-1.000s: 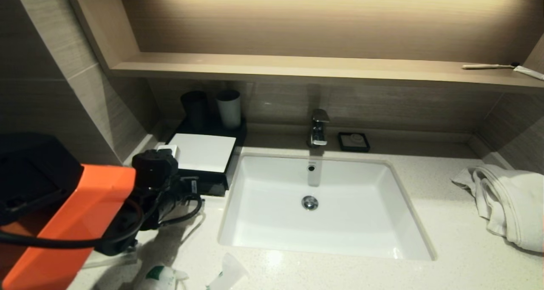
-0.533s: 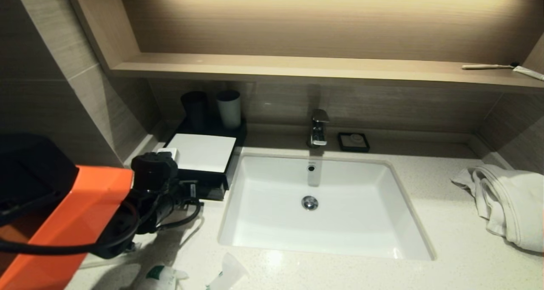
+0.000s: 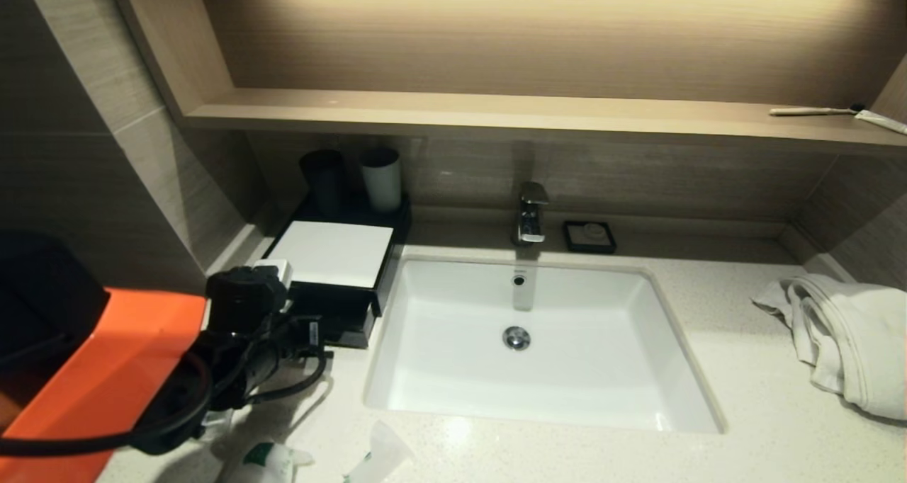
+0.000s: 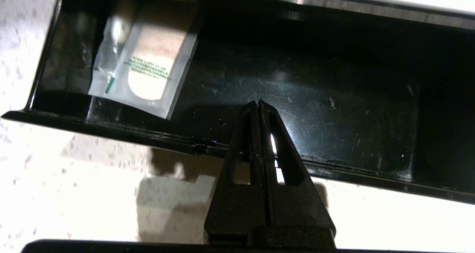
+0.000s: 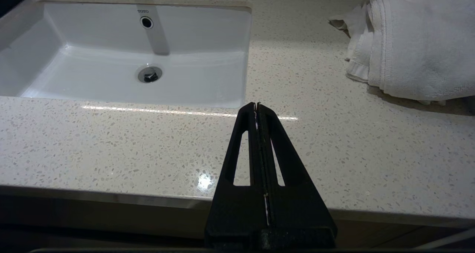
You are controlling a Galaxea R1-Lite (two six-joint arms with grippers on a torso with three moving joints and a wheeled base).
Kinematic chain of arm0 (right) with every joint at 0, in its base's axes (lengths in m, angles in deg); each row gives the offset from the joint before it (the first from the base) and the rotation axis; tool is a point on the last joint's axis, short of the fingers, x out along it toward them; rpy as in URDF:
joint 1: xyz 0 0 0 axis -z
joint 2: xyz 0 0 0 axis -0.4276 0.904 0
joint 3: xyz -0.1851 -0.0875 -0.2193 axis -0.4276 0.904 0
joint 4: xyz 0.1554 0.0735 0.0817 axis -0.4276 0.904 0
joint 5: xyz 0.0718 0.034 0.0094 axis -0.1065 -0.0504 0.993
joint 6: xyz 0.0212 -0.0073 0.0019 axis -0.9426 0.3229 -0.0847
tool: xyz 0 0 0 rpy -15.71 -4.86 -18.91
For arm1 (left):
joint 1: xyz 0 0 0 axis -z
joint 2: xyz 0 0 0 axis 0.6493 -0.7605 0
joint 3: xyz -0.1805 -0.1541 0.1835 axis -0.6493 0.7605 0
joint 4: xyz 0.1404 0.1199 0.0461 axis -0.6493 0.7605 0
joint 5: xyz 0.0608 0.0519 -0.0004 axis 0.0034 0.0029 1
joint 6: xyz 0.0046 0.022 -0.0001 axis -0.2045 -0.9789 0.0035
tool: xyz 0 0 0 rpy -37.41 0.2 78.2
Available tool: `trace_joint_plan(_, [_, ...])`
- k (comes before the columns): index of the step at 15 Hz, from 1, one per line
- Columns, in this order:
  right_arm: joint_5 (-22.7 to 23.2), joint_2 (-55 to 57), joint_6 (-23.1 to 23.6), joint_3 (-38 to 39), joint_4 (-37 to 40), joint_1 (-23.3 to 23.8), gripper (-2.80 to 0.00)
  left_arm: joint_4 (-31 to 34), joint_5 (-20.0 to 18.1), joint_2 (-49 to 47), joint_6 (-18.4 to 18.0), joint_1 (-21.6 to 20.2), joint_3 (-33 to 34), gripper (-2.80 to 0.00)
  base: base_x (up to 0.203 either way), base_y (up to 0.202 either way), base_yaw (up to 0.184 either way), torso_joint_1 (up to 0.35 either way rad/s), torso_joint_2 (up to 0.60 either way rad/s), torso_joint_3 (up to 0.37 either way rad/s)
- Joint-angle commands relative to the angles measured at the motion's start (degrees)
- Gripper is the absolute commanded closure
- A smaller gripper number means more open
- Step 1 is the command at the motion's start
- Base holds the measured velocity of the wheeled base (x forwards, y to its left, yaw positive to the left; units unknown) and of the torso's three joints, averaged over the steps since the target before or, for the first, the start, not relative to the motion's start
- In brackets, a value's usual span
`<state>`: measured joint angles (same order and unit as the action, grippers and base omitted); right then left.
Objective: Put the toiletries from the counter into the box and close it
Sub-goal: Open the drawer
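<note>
The box (image 3: 333,253), black with a white top panel, stands on the counter (image 3: 744,370) left of the sink. Its drawer (image 4: 334,108) is pulled out, and one packet (image 4: 148,71) of the toiletries lies flat at one end of it. My left gripper (image 4: 258,104) is shut and holds nothing. Its fingers cross the drawer's front rim, with the tips over the bare black floor. Two puffy packets (image 3: 266,462) (image 3: 379,451) lie on the counter near the front edge. My right gripper (image 5: 256,105) is shut and empty above the counter's front edge, right of the sink.
The white sink basin (image 3: 567,398) fills the middle, with a tap (image 3: 531,214) and a small black soap dish (image 3: 589,235) behind it. A white towel (image 3: 843,334) lies at the right. Two cups (image 3: 324,175) stand behind the box. A toothbrush (image 3: 815,110) lies on the shelf.
My left arm has drawn back toward me and to the left. The drawer's front now stands farther out from the box.
</note>
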<state>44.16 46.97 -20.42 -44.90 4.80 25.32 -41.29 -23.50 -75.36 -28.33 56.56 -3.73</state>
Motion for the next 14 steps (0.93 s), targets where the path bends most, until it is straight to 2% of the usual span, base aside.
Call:
trace_joint_plan(1, [0.04,0.00,0.00,0.00,-0.01,0.00,0.00,-0.57,0.11,0.81,0.33,0.01,1.79,0.00,0.000,0.000,0.000,0.000,0.00,0.000])
trace_joint_plan(14, [0.04,0.00,0.00,0.00,-0.01,0.00,0.00,-0.42,0.20,6.19,0.79,0.46,7.20,0.00,0.000,0.000,0.000,0.000,0.00,0.000])
